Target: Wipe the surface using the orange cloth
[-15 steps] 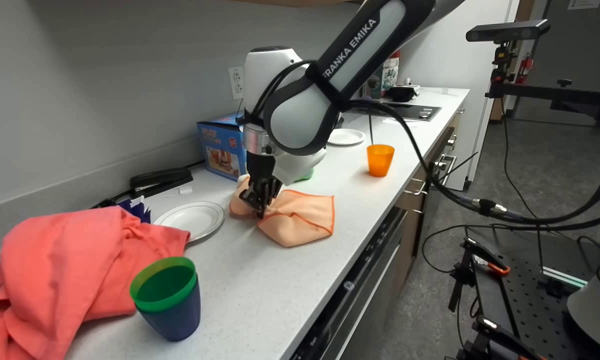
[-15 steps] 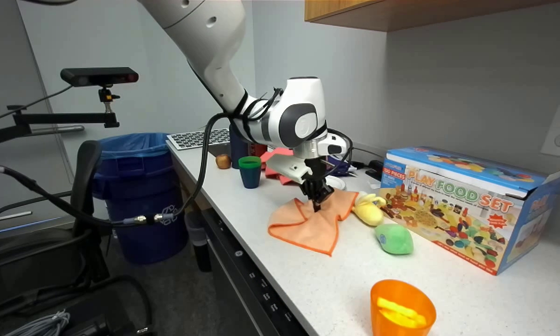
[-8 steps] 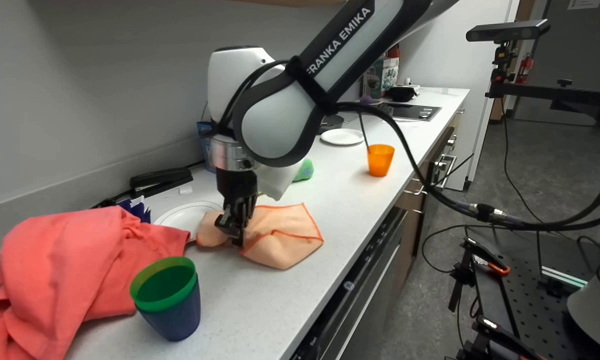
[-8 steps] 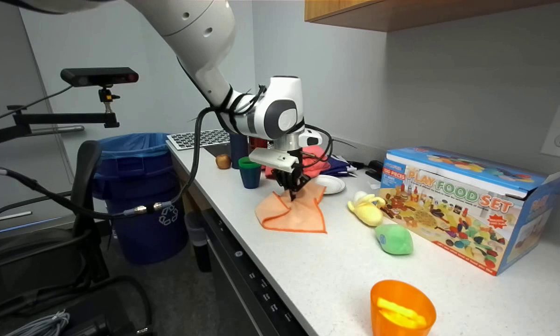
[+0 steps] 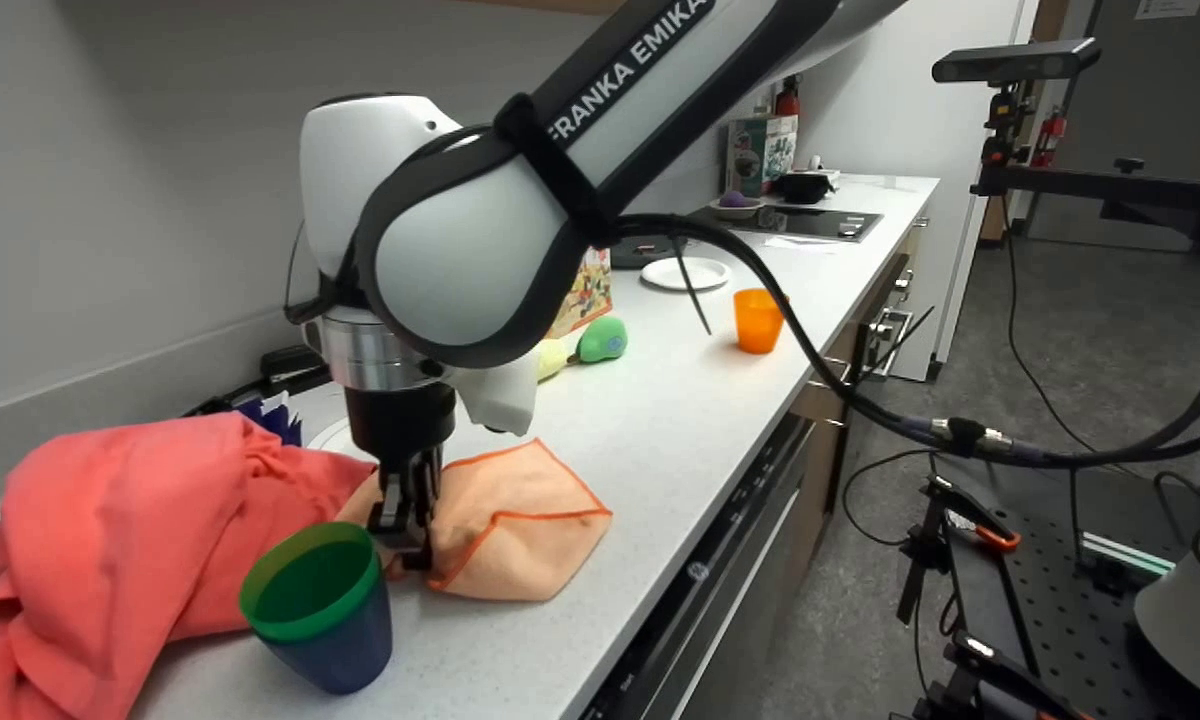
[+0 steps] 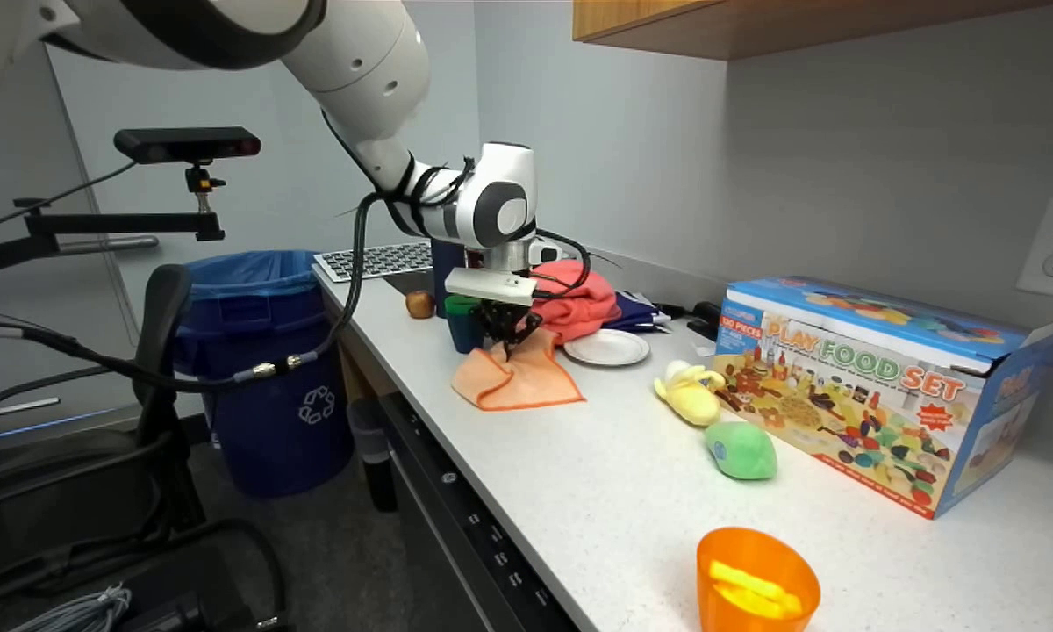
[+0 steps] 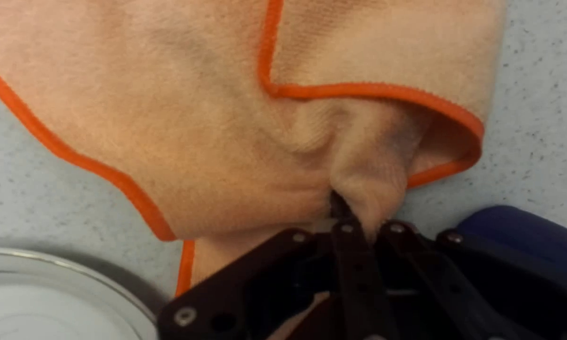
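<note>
Countertop | arm slanting down | fingers pointing down, pinching orange cloth

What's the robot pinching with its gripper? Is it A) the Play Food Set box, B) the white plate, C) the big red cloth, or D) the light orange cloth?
D, because the wrist view shows the gripper closed on a bunched-up fold of the light orange cloth.
</note>
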{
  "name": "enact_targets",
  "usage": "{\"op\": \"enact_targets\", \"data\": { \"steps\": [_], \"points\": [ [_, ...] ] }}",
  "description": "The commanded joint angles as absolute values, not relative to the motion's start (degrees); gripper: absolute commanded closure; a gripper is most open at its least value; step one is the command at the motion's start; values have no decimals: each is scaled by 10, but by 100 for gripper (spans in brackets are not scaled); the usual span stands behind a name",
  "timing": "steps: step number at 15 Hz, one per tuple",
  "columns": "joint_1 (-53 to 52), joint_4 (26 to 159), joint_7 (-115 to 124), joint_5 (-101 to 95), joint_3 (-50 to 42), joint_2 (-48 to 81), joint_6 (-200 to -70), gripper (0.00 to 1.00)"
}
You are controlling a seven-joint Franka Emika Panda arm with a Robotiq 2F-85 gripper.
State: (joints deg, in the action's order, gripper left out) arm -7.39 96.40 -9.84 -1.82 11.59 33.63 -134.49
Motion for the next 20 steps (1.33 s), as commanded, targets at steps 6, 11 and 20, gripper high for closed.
{"op": "enact_targets", "data": {
  "steps": [6,11,20],
  "points": [
    [-62,949,-214,3,123,332,-1222,98],
    [-63,969,-211,-17,107,320,-1227,98],
    [-56,1042,-153,-17,66,274,-1261,98]
  ]
}}
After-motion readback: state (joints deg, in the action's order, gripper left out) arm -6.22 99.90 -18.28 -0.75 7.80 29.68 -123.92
